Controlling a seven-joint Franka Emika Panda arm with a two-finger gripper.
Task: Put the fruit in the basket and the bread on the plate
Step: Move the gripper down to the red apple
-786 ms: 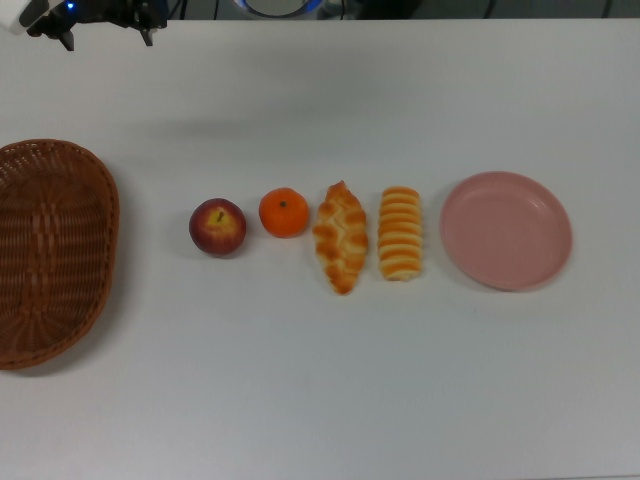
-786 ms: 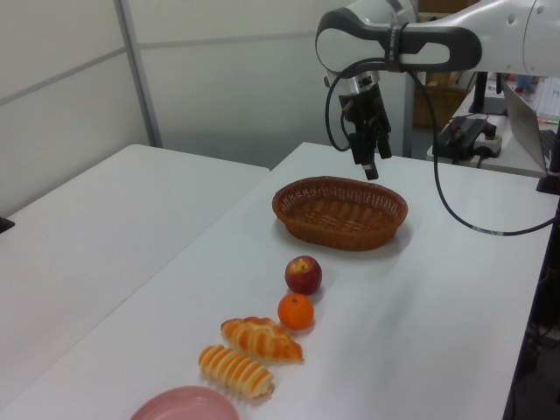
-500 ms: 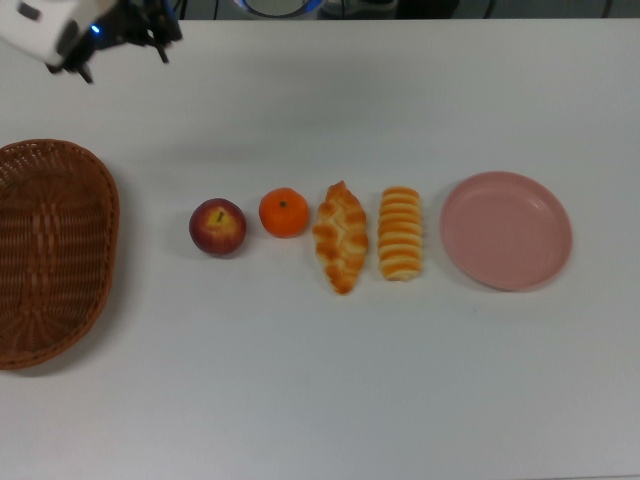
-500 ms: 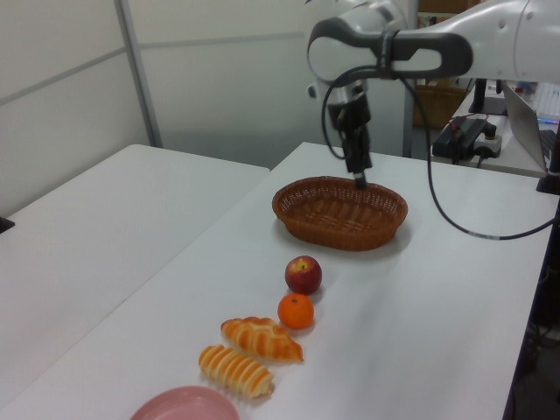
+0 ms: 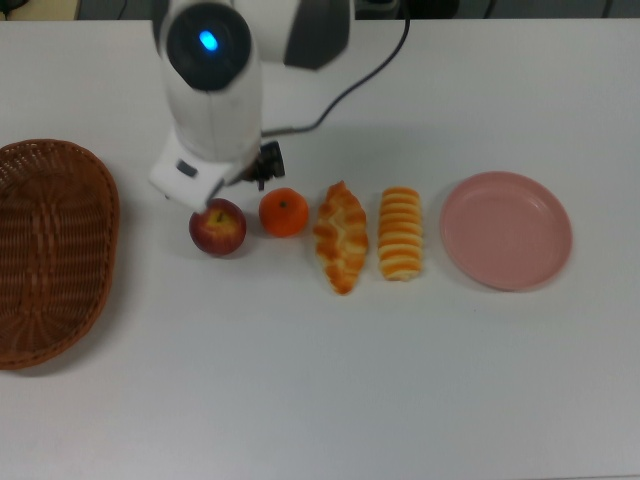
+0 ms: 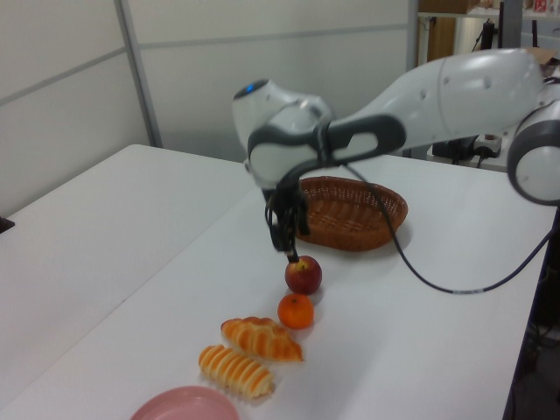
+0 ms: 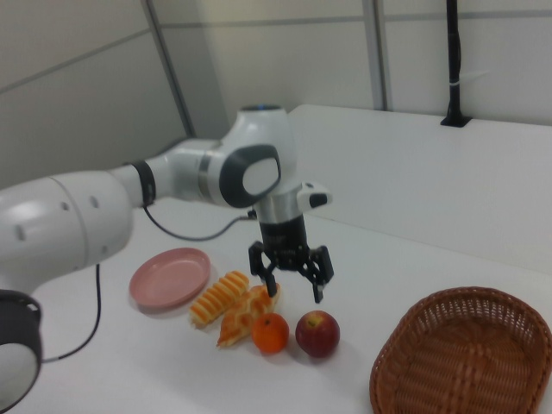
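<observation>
On a smooth white table point(image 5: 300, 400), the black 2-finger gripper point(image 7: 291, 274) of the glossy white arm point(image 7: 129, 194) hangs spread wide and empty just above the round dark red apple point(image 7: 317, 334) and the smaller bright orange tangerine point(image 7: 271, 333). In the top view these 2 fruits lie in 1 row with the braided golden-brown pastry with pointed ends point(image 5: 340, 237), the straight ridged roll point(image 5: 400, 233) and the round flat pink plate point(image 5: 507, 230). The empty oval brown woven wicker basket point(image 5: 50, 250) sits well apart at the top view's left.
</observation>
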